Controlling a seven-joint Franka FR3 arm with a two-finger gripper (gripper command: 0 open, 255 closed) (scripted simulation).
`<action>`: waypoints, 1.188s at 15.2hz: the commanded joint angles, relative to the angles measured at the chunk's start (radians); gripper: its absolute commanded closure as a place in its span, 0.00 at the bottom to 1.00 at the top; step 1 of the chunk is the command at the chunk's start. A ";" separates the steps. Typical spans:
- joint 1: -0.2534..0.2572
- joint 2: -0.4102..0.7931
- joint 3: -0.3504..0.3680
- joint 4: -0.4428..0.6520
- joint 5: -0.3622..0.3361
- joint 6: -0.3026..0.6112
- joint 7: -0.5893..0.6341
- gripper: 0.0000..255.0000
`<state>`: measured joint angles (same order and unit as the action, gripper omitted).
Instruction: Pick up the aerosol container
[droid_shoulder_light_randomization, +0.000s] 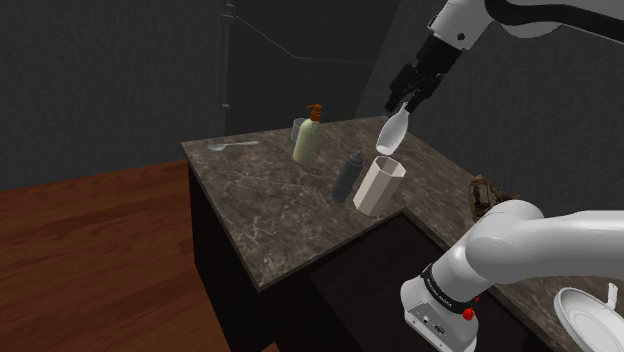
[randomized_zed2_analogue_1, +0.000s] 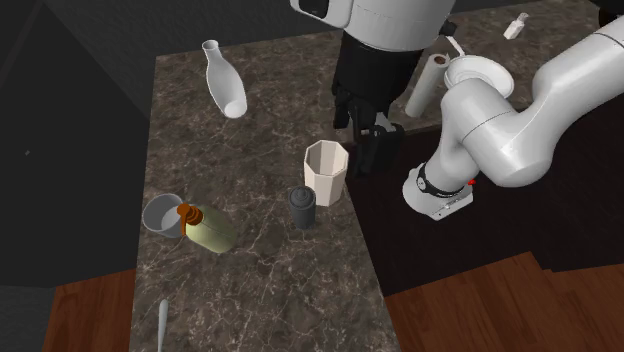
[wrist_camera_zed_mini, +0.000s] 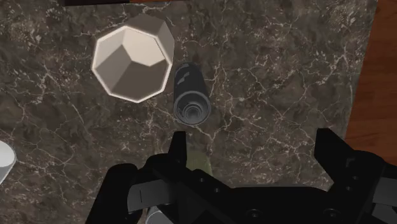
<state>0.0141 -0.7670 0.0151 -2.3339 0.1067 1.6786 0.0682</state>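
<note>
Fingers stand wide apart with nothing between them: the gripper is open and empty, hanging high above a dark marbled counter and pointing down at it.

Below the gripper stands the can, a dark grey spray container, upright, its round cap facing up towards the hand. It sits in line with one finger, not under the gap between the two. A pale faceted cup stands just beside the can; whether they touch cannot be told. Both are near the counter's front edge.

Farther along the counter stands a greenish bottle with an orange pump, and beyond it lies a pale spoon, both well apart from the can.

This looks like the approach step, with the can not yet gripped. The next move likely calls for sliding the hand sideways until the can sits under the gap, then lowering and closing on its body. The finger on the cup's side has little room, so it could knock the cup.
</note>
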 joint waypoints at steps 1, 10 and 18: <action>0.000 0.000 0.000 0.000 0.000 0.000 0.000 0.00; 0.053 -0.066 -0.153 -0.370 -0.003 0.428 -0.329 0.00; 0.168 0.090 -0.360 -0.526 0.047 0.825 -0.670 0.00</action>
<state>0.1652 -0.6986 -0.3254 -2.8540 0.1448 2.4644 -0.5688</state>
